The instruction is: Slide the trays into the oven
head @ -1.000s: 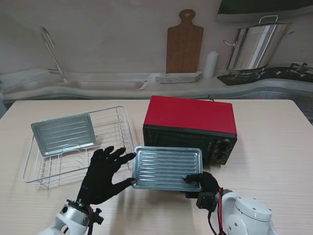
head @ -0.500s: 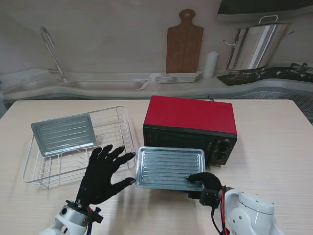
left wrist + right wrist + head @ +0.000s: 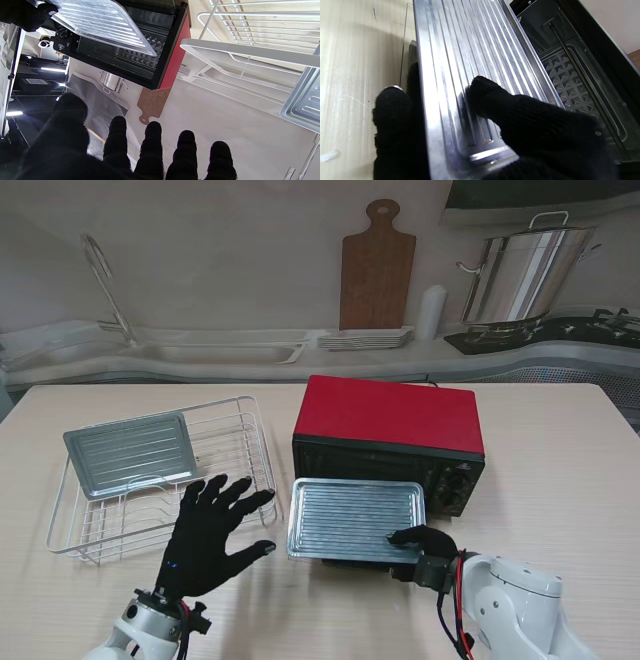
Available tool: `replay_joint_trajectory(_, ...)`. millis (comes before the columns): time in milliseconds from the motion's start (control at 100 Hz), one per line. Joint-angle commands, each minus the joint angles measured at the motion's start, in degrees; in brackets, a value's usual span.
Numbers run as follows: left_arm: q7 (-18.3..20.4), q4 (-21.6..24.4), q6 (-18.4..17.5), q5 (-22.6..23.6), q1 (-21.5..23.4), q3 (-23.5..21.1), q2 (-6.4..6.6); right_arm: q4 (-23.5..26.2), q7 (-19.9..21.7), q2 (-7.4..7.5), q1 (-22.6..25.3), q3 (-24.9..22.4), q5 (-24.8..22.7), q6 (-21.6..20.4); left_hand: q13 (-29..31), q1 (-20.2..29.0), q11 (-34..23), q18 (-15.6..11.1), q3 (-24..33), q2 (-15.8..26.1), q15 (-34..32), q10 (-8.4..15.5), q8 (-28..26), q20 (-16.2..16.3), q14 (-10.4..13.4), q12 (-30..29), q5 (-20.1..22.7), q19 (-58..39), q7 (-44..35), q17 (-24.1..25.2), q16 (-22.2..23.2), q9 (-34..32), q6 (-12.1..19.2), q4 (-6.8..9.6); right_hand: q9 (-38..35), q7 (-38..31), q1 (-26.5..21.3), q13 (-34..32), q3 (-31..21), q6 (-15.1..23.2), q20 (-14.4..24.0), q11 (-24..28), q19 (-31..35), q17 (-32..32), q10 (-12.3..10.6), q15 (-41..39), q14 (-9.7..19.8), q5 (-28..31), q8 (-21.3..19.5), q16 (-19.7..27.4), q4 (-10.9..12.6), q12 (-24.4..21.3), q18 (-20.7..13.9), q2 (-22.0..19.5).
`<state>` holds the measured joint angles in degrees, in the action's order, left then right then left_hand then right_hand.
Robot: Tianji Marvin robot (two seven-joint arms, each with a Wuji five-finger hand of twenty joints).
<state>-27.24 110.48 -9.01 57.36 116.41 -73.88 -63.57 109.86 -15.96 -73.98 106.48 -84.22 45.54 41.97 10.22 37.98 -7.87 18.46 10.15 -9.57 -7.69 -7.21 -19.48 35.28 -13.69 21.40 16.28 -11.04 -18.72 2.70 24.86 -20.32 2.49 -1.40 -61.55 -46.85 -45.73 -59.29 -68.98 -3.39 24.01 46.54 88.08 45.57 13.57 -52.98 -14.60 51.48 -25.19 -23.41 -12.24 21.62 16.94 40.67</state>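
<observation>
A ribbed metal tray (image 3: 355, 519) hangs level in front of the red oven (image 3: 390, 432), its far edge at the open mouth. My right hand (image 3: 422, 548) is shut on the tray's near right corner, thumb on top (image 3: 490, 100) and fingers underneath (image 3: 392, 110). The oven cavity (image 3: 570, 82) shows dark behind the tray (image 3: 460, 62). A second tray (image 3: 130, 452) lies in the white wire rack (image 3: 160, 490) at the left. My left hand (image 3: 208, 535) hovers open, fingers spread, between rack and held tray, touching neither. In the left wrist view the held tray (image 3: 105, 22) sits before the oven (image 3: 140, 57).
Behind the table a counter holds a sink and tap (image 3: 105, 290), a wooden cutting board (image 3: 377, 268), stacked plates (image 3: 365, 338) and a steel pot (image 3: 525, 275). The oven's dials (image 3: 458, 485) are on its right front.
The right hand has carried the tray to the right and farther from me, up to the oven mouth. The left hand, earlier touching the tray's left edge, now stands apart from it.
</observation>
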Motion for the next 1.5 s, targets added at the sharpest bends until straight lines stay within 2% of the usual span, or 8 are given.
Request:
replay_joint_trajectory(0, 0.6, 0.2, 0.4, 0.0, 0.3, 0.2, -0.37, 0.0, 0.7, -0.64, 0.1, 0.1, 0.2, 0.1, -0.9, -0.6, -0.3, -1.8, 0.8, 1.1, 0.8, 1.5, -0.5, -0.7, 1.3, -1.0, -0.4, 2.9, -0.2, 0.6, -0.7, 0.6, 1.6, 0.94, 0.4, -7.8, -3.5, -2.6, -1.3, 3.5, 0.8, 2.4, 2.9, 1.3, 1.5, -1.8, -2.8, 2.0, -0.2, -0.6, 0.6, -0.1, -0.9, -2.8)
replay_joint_trajectory(410, 0.7, 0.3, 0.4, 0.3, 0.3, 0.1, -0.30, 0.0, -3.3, -1.72, -1.1, 0.0, 1.4, 1.9, -0.9, -0.9, -0.3, -1.7, 1.2, 1.0, 0.8, 1.5, -0.5, -0.9, 1.4, -1.2, -0.1, 2.9, -0.2, 0.7, -0.8, 0.5, 1.7, 0.84, 0.4, -8.4, -3.5, -3.0, -1.5, 3.7, 0.8, 2.7, 3.0, 1.6, 1.6, -1.9, -2.8, 1.8, 0.2, -0.6, 0.4, -0.2, -0.8, -2.8)
replay_joint_trajectory(640, 4.7, 1.1, -1.9, 0.1, 0.4, -0.9, 0.16, -0.2, -4.6, -2.15, -2.1, 0.0, 2.8, 3.3, -0.5, -0.8, 1.0, -2.3, 0.9, 1.0, 1.8, 1.9, -0.5, -1.5, 2.3, -2.3, 1.4, 3.3, -0.3, 0.5, -2.0, 0.1, 2.4, 0.76, 0.5, -8.5, -3.5, -3.1, -1.5, 3.8, 0.8, 2.8, 3.0, 1.7, 1.6, -1.9, -2.7, 1.8, 0.4, -0.6, 0.5, -0.2, -0.9, -2.8)
replay_joint_trajectory(780, 6.5, 0.2, -3.9, -0.2, -2.1, -0.1, 0.46, -0.4, -4.6, -2.28, -2.5, 0.1, 2.2, 3.8, -0.6, -0.8, 1.2, -2.6, 0.8, 1.2, 1.8, 2.1, -0.4, -1.8, 2.4, -2.6, 1.2, 3.5, 0.0, 0.6, -2.2, 0.0, 2.6, 0.76, 0.5, -8.6, -3.5, -3.1, -1.5, 3.7, 0.7, 2.8, 3.0, 1.7, 1.6, -2.0, -2.7, 1.8, 0.4, -0.6, 0.5, -0.2, -0.9, -2.7)
replay_joint_trajectory(1020, 8.9, -1.8, -8.4, 2.5, -6.6, 0.2, 1.37, -0.6, -4.3, -2.43, -3.0, -0.4, 1.9, 4.6, -0.9, -1.1, 1.1, -3.7, 0.5, 1.5, 1.8, 2.7, -0.3, -2.5, 3.2, -2.6, 0.1, 3.6, 0.4, -0.3, -2.5, 0.5, 2.9, 0.84, 0.5, -8.6, -3.5, -3.0, -1.4, 3.6, 0.7, 2.8, 3.1, 1.8, 1.5, -1.9, -2.8, 1.7, 0.5, -0.6, 0.5, -0.2, -0.9, -2.8)
replay_joint_trajectory(1120, 10.3, -2.4, -10.2, 2.3, -8.2, 0.0, 1.53, -1.0, -4.7, -2.61, -3.4, -0.6, 2.9, 5.3, -0.8, -1.1, 0.9, -3.8, 0.5, 1.6, 1.6, 2.7, -0.3, -2.8, 3.2, -2.5, -0.1, 3.7, 0.3, -0.3, -2.5, 0.4, 3.0, 0.87, 0.5, -8.7, -3.5, -3.1, -1.4, 3.7, 0.7, 2.8, 3.1, 1.8, 1.6, -2.0, -2.7, 1.8, 0.5, -0.6, 0.6, -0.2, -0.9, -2.8)
replay_joint_trajectory(1310, 12.6, -2.8, -11.1, 2.4, -10.6, 0.8, 1.86, -1.7, -5.3, -2.73, -3.9, -0.9, 4.1, 5.6, -0.7, -1.3, 0.9, -3.7, 0.2, 2.0, 1.5, 3.0, -0.4, -3.2, 3.4, -2.6, -0.2, 3.7, 0.2, -0.4, -2.6, 0.5, 3.1, 0.88, 0.4, -8.7, -3.5, -3.1, -1.4, 3.8, 0.7, 2.9, 3.1, 1.8, 1.5, -2.1, -2.7, 1.8, 0.4, -0.6, 0.6, -0.1, -0.9, -2.9)
replay_joint_trajectory(1490, 12.9, -2.9, -10.9, 2.4, -11.8, 1.5, 1.89, -2.4, -5.2, -2.69, -4.4, -1.1, 4.5, 5.3, -0.5, -1.1, 0.8, -3.6, 0.0, 2.1, 1.4, 2.8, -0.3, -3.5, 3.3, -2.6, -0.1, 3.7, 0.3, -0.5, -2.7, 0.5, 2.9, 0.98, 0.5, -9.0, -3.5, -3.2, -1.3, 4.0, 0.8, 3.2, 3.4, 1.7, 1.4, -2.4, -2.5, 1.8, 0.0, -0.8, 0.6, 0.1, -1.1, -3.0)
